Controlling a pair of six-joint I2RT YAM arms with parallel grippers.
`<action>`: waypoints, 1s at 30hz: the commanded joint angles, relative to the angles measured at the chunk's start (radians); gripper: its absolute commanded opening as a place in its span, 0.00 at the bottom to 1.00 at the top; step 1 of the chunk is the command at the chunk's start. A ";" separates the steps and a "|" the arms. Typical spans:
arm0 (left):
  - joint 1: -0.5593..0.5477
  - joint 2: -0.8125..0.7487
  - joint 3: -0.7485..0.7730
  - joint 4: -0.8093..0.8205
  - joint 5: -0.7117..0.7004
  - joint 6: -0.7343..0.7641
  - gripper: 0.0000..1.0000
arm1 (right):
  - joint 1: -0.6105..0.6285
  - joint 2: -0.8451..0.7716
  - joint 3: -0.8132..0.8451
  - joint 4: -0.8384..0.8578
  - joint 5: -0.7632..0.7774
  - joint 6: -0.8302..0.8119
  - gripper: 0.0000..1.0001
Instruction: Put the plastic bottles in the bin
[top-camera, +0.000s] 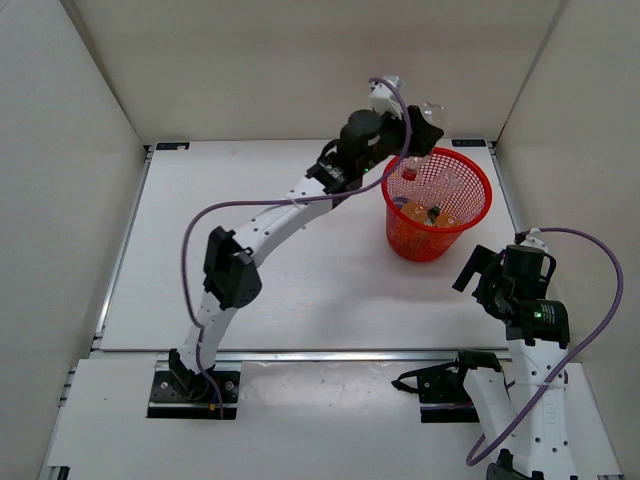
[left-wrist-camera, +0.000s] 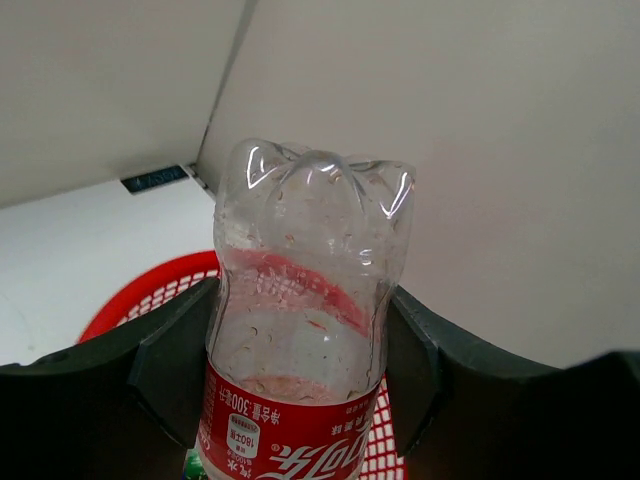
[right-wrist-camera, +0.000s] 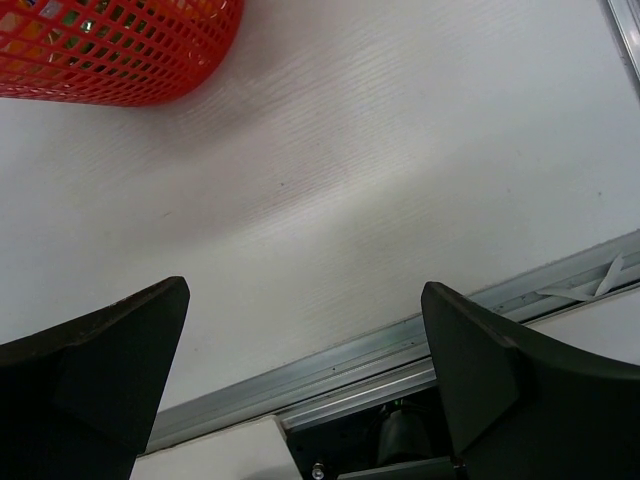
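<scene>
My left gripper (top-camera: 420, 135) is shut on a clear bottle with a red label (left-wrist-camera: 305, 330), bottom up, cap down, held over the far rim of the red mesh bin (top-camera: 470, 215). In the top view the bottle's red cap (top-camera: 409, 173) hangs inside the bin's mouth. The bin shows behind the bottle in the left wrist view (left-wrist-camera: 150, 295). Orange bottles (top-camera: 418, 213) and a clear one (top-camera: 452, 183) lie inside the bin. My right gripper (top-camera: 478, 272) is open and empty, low over the table to the bin's near right.
The bin's mesh wall shows at the top left of the right wrist view (right-wrist-camera: 120, 50). White enclosure walls stand close behind and to the right of the bin. A metal rail (right-wrist-camera: 400, 360) runs along the table's near edge.
</scene>
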 joint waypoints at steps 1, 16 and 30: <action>-0.037 0.114 0.151 0.008 0.016 -0.065 0.53 | 0.000 -0.003 0.014 0.031 -0.030 -0.006 0.99; -0.120 -0.198 -0.005 -0.288 -0.151 0.165 0.99 | 0.026 0.017 0.033 0.018 -0.019 -0.060 1.00; 0.422 -1.199 -1.254 -1.021 -0.403 -0.106 0.99 | 0.399 0.068 -0.029 0.122 -0.193 0.014 0.99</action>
